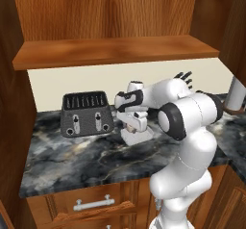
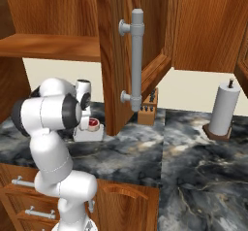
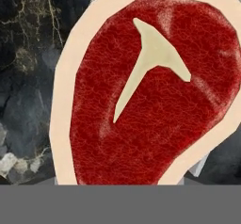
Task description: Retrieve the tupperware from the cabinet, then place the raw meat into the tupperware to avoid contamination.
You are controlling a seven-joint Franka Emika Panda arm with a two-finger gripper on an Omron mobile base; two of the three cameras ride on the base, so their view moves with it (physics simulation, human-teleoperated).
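Observation:
The raw meat (image 3: 150, 100), a red steak with a pale fat rim and a white T-shaped bone mark, sits very close in the hand view. My gripper (image 1: 132, 125) points down over the tupperware (image 1: 140, 137), a shallow whitish container on the dark marble counter, and is shut on the meat. From the right, the meat (image 2: 92, 124) shows at the rim of the tupperware (image 2: 89, 135). A grey corner of the container (image 3: 201, 169) peeks out under the steak. The fingertips are hidden. The cabinet (image 2: 114, 55) stands with its door swung open above the counter.
A dark grey toaster (image 1: 86, 112) stands just left of the gripper. A knife block (image 2: 147, 111) and a paper towel roll (image 2: 224, 111) are at the back right. The open door's bar handle (image 2: 137, 60) hangs over the counter. Drawers (image 1: 93, 204) lie below the front edge.

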